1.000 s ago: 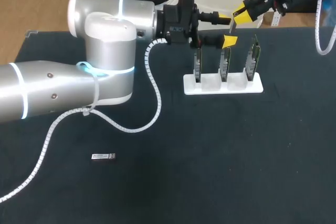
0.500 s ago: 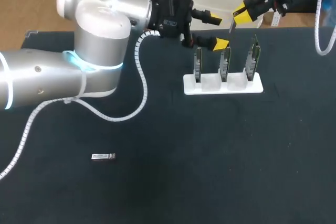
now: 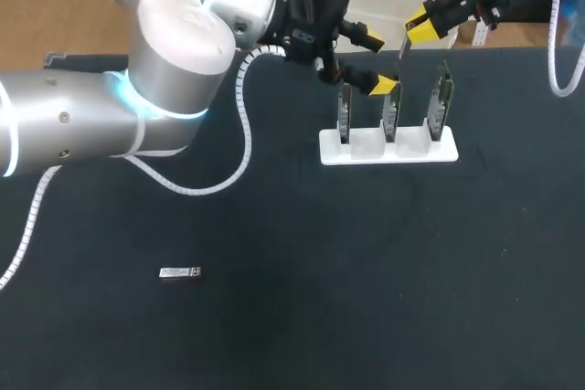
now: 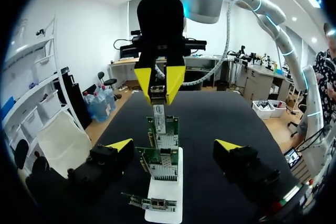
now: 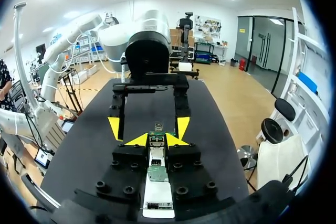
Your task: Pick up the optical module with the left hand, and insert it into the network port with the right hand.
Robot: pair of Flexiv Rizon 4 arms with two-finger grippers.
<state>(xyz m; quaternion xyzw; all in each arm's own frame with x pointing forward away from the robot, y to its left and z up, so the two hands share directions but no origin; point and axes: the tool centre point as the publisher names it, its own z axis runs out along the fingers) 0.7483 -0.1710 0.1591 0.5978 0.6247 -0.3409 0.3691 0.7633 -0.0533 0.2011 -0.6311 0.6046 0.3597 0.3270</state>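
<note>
My right gripper (image 3: 419, 26) hangs above the back of the card stand, shut on a small silver optical module (image 3: 400, 49) that points down toward the middle network card (image 3: 392, 111). In the left wrist view that gripper (image 4: 159, 80) grips the module (image 4: 157, 92) just over the row of cards. In its own view the module (image 5: 156, 156) sits between its yellow tips (image 5: 157, 140). My left gripper (image 3: 378, 63) stands open just left of it, nothing between its fingers (image 4: 119, 145). A second module (image 3: 180, 272) lies on the mat at the front left.
A white stand (image 3: 388, 150) holds three upright green network cards in a row; the left card (image 3: 345, 111) and right card (image 3: 443, 98) flank the middle one. My left arm's big silver body (image 3: 164, 70) fills the back left. The black mat (image 3: 366, 271) covers the table.
My left gripper has opened the rest of the way and drawn back a little to the left, away from the right gripper. The right gripper and its module have stayed put.
</note>
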